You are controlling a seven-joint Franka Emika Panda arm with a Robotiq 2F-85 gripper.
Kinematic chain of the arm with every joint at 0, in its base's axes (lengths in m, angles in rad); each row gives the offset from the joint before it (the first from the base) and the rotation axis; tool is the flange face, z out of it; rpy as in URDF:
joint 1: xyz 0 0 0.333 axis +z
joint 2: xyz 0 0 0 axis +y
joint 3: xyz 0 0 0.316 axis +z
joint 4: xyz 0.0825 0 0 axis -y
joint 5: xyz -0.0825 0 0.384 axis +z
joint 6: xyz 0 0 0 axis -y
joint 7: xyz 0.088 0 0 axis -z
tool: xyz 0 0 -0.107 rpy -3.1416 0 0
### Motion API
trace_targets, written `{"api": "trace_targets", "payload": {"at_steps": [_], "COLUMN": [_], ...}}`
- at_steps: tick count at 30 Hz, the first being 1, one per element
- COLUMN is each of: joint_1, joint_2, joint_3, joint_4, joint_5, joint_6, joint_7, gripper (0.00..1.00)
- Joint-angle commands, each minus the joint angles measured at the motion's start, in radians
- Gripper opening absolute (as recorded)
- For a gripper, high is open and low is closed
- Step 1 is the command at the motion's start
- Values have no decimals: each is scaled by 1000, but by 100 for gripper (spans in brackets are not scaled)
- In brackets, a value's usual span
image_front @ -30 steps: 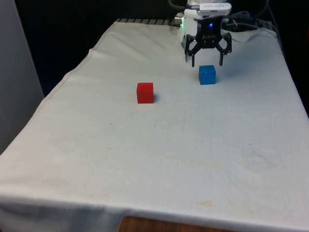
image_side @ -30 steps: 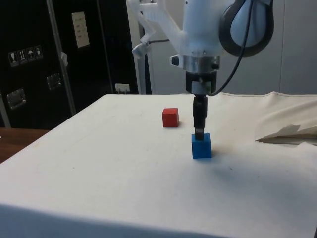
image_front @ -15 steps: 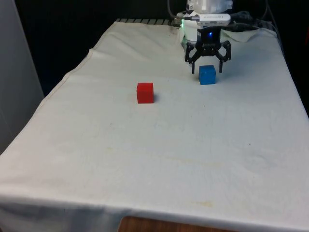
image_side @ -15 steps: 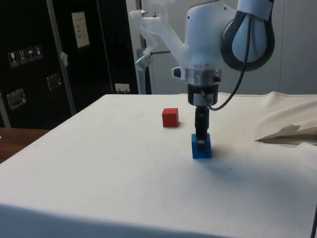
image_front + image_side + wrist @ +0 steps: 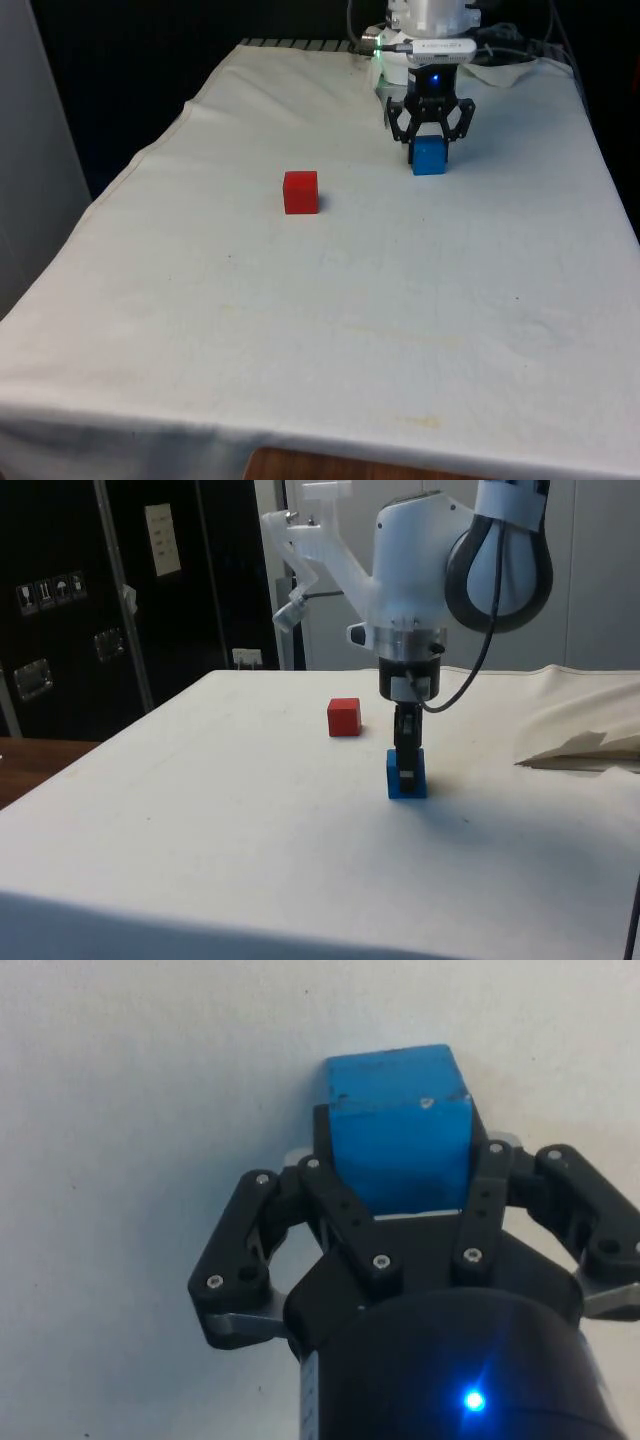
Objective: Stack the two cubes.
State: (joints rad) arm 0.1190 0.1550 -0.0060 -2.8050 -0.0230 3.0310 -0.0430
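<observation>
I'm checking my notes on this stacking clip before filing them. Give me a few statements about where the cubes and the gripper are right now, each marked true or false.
1. The gripper is down around the blue cube. True.
2. The red cube sits on top of the blue cube. False: both cubes rest on the white cloth, apart from each other.
3. In the front view the red cube lies to the blue cube's left. True.
4. The blue cube is lifted clear of the cloth. False: in the side view it rests on the cloth.
</observation>
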Motion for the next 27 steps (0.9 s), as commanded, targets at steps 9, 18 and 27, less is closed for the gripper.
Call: {"api": "trace_targets", "payload": {"at_steps": [9,18,27], "joint_1": [-3,-3,-5], "joint_2": [1,-39,-113], "joint_3": [9,0,-3], "joint_4": [-1,3,12], "joint_5": [10,3,3], "joint_6": [10,-27,-99], "joint_7": [-3,-3,-6], "gripper": [2,2,2]}}
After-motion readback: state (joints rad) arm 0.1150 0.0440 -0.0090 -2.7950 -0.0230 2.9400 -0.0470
